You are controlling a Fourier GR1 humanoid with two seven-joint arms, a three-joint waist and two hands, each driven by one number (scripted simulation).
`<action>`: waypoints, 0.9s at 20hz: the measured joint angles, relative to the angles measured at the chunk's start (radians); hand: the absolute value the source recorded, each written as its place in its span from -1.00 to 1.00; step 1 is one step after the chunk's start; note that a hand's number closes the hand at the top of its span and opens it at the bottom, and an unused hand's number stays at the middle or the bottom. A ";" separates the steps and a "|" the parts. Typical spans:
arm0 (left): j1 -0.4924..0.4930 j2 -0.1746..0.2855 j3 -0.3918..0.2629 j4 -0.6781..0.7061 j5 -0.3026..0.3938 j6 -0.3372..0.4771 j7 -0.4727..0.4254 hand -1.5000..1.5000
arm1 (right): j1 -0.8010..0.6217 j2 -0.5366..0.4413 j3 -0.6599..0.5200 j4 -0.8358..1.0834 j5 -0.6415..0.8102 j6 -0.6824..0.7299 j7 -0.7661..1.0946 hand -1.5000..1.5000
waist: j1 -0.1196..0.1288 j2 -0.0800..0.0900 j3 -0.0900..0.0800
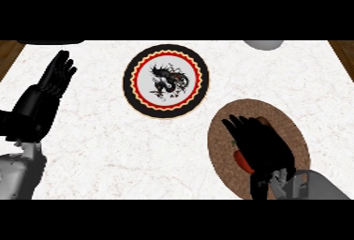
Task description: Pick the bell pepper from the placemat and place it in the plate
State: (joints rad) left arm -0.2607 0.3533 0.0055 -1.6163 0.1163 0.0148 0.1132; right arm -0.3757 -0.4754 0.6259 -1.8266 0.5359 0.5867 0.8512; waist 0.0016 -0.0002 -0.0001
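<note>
A brown oval placemat (pixel 224 140) lies on the white counter at the lower right. My right hand (pixel 266 147) hovers over its middle, palm down, and covers most of a red bell pepper (pixel 242 161); only a red sliver shows at the hand's left edge, with another small bit near the fingertips. I cannot see whether the fingers curl round the pepper. A round plate (pixel 166 81) with a black rim, red and yellow ring and a dark dragon figure sits up and left of the placemat. My left hand (pixel 55 77) rests open at the far left, fingers up.
A grey rounded object (pixel 264 44) pokes in at the top edge, right of the plate. Wooden edges show at both upper corners of the marbled white counter (pixel 104 140).
</note>
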 measured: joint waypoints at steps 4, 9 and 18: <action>0.000 -0.015 0.012 0.000 -0.008 -0.016 -0.003 0.00 | 0.037 0.021 -0.016 0.047 0.061 0.008 -0.045 -1.00 | 0.000 0.000 0.000; 0.004 -0.039 0.022 0.004 -0.031 -0.021 -0.007 0.00 | 0.076 0.048 -0.028 0.110 0.122 0.017 -0.112 -1.00 | 0.000 0.000 0.000; -0.008 -0.050 0.053 -0.002 -0.043 -0.050 0.012 0.00 | 0.063 0.094 -0.064 0.307 0.263 -0.034 -0.246 1.00 | 0.001 0.000 -0.001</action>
State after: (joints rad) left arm -0.2692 0.3033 0.0583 -1.6188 0.0728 -0.0357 0.1252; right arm -0.3128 -0.3811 0.5622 -1.5197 0.7991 0.5529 0.6056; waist 0.0026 -0.0005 -0.0009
